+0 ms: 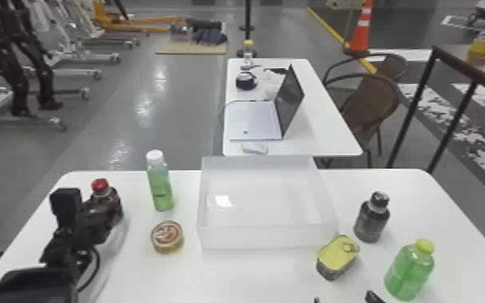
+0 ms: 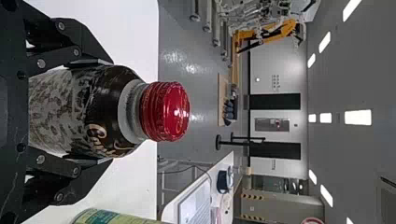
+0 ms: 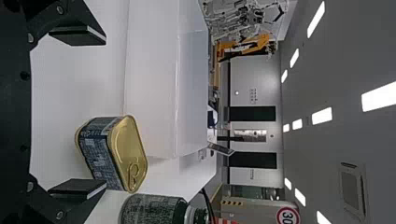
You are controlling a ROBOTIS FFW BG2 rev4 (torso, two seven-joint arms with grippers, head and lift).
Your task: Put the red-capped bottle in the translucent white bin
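Red-capped bottle (image 2: pixel 130 112): one, upright, left of the translucent white bin (image 1: pixel 270 237); still to be binned. Smooth, printed body, likely fairly stiff, moderately heavy if full, apt to slip under a light squeeze; not obviously fragile. Best hold: the straight body below the sloping shoulder, clear of the cap.

Left gripper (image 2: pixel 112 111): one, left of the bin, fingers closed on the bottle's body from both sides, a sound hold by the look of it.

Right gripper (image 3: pixel 106 112): one, on the bin's near right side, fingers spread, holding nothing.
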